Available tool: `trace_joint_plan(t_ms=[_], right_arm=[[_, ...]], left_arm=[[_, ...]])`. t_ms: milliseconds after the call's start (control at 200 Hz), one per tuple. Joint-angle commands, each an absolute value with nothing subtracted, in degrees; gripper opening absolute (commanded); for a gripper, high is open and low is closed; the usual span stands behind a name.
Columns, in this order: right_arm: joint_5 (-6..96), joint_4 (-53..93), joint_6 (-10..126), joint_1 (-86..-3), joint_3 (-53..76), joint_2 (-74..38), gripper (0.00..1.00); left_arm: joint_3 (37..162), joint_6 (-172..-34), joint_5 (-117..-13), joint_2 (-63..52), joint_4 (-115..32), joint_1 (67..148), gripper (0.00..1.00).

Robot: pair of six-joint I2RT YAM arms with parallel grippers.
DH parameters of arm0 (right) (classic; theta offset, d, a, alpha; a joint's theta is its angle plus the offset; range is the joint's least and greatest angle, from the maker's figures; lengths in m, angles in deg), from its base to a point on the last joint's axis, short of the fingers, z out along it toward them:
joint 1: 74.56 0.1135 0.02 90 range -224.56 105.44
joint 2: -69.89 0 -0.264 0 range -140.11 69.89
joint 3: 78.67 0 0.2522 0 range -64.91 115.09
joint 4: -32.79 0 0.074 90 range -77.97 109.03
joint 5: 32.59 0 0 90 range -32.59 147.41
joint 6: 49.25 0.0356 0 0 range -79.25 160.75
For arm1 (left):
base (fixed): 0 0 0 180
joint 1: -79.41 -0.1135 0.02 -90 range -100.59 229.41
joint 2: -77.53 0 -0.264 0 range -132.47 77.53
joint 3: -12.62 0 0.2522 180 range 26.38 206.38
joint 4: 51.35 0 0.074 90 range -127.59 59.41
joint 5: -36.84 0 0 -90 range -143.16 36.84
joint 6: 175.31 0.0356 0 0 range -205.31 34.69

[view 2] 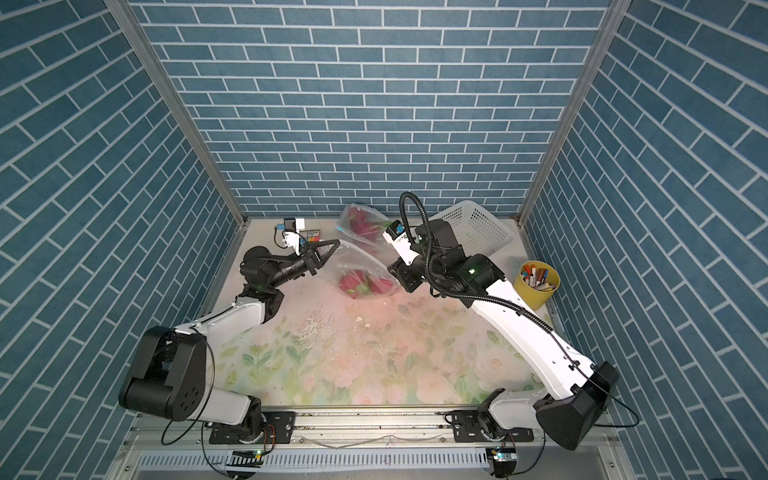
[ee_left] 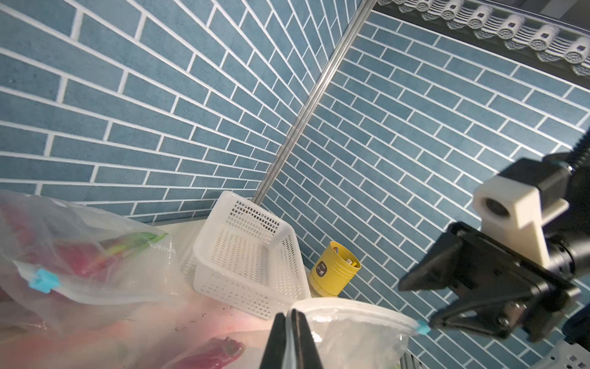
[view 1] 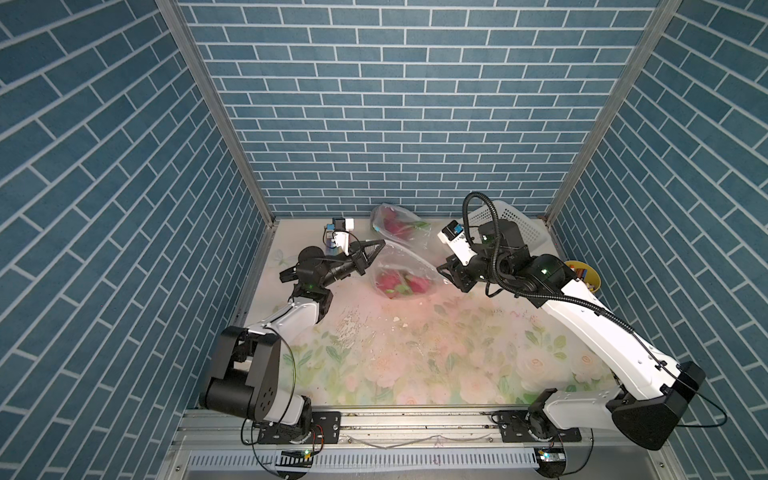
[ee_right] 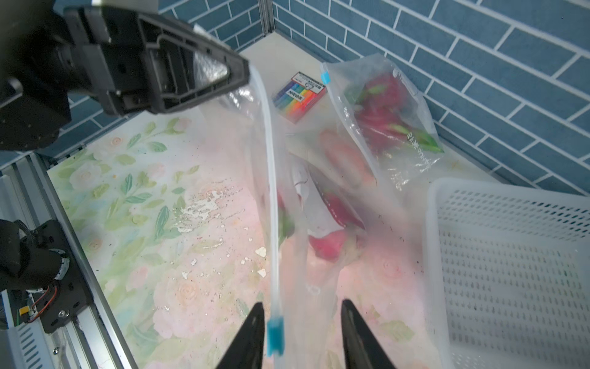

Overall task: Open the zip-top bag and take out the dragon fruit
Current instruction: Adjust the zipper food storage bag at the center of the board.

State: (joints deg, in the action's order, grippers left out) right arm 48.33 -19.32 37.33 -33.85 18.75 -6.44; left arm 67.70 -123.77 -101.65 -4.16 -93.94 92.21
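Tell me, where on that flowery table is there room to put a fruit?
Free: the table's front half, from the nearer bag to the front rail. Crowded: the back, with the farther bag, basket, marker box and cup.

Teal-blue brick-patterned walls with white grout lines. The tabletop carries a pale floral print — pink roses, green leaves. Dragon fruit: magenta with green tips, seen through a clear zip-top bag with a light-blue slider. White perforated basket; yellow cup of multicoloured markers; rainbow-striped marker box. Arms white and black — fingers black.
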Motion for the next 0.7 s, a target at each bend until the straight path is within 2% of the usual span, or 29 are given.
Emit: trace_joint_plan(t_ms=[0, 130, 295, 315, 355, 410, 465, 610, 695], right_arm=[[49.52, -15.90, 35.96, -33.95, 20.42, -9.15, 0.43], [51.86, -14.56, 35.30, -34.11, 22.39, -14.70, 0.45], [42.15, -15.40, 35.88, -33.80, 23.65, -20.52, 0.50], [41.06, -15.09, 36.18, -33.80, 23.38, -20.74, 0.58], [39.44, -14.27, 36.67, -33.73, 22.77, -20.89, 0.62], [38.32, -13.46, 37.33, -33.70, 21.92, -20.74, 0.62], [37.33, -12.31, 38.18, -33.69, 21.17, -20.34, 0.57], [31.67, -12.92, 40.13, -33.52, 21.55, -19.89, 0.31], [28.71, -13.85, 41.30, -32.92, 22.10, -19.59, 0.25]], left_arm=[[65.02, -120.26, -102.76, -0.27, -97.33, 92.51, 0.00], [63.05, -117.60, -100.75, 1.57, -97.23, 92.55, 0.00], [63.97, -118.28, -100.46, 0.38, -98.06, 92.60, 0.00], [64.00, -118.50, -100.17, 0.13, -98.30, 92.60, 0.00], [64.16, -119.12, -99.45, -0.45, -98.91, 92.60, 0.00], [64.73, -120.11, -98.56, -1.34, -99.64, 92.60, 0.00], [65.50, -121.22, -97.72, -2.35, -100.22, 92.59, 0.00], [68.86, -123.31, -95.38, -4.01, -100.18, 92.59, 0.00], [71.30, -123.96, -93.93, -4.96, -100.03, 92.77, 0.00]])
